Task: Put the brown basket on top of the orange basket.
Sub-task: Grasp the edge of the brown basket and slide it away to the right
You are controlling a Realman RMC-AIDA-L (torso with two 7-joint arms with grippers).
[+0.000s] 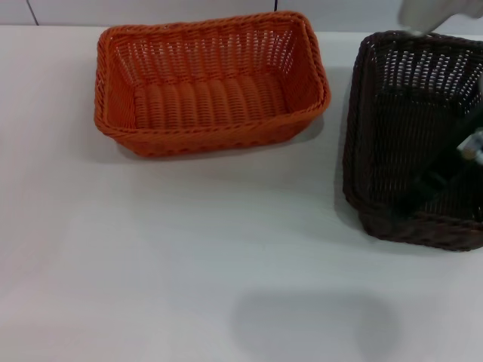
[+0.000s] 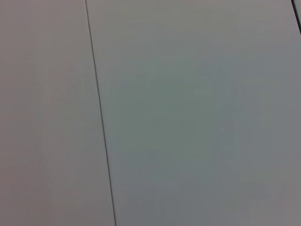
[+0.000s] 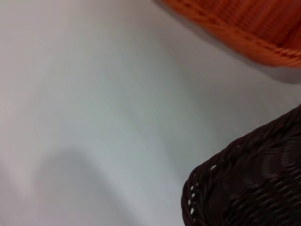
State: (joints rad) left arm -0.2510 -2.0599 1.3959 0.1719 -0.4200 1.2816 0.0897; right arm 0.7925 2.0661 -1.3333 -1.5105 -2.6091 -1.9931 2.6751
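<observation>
The orange basket (image 1: 211, 83) stands upright on the white table at the back middle, and it is empty. The brown basket (image 1: 411, 136) sits to its right, a small gap apart, partly cut off by the edge of the head view. My right gripper (image 1: 441, 177) comes in from the right and is above the brown basket, near its front left part. The right wrist view shows a corner of the brown basket (image 3: 249, 188) and the rim of the orange basket (image 3: 244, 26). My left gripper is out of view; its wrist view shows only bare surface.
The white table (image 1: 189, 249) stretches in front of both baskets. A pale, blurred part of the right arm (image 1: 430, 15) hangs over the brown basket's far rim. A thin seam (image 2: 101, 117) runs across the surface in the left wrist view.
</observation>
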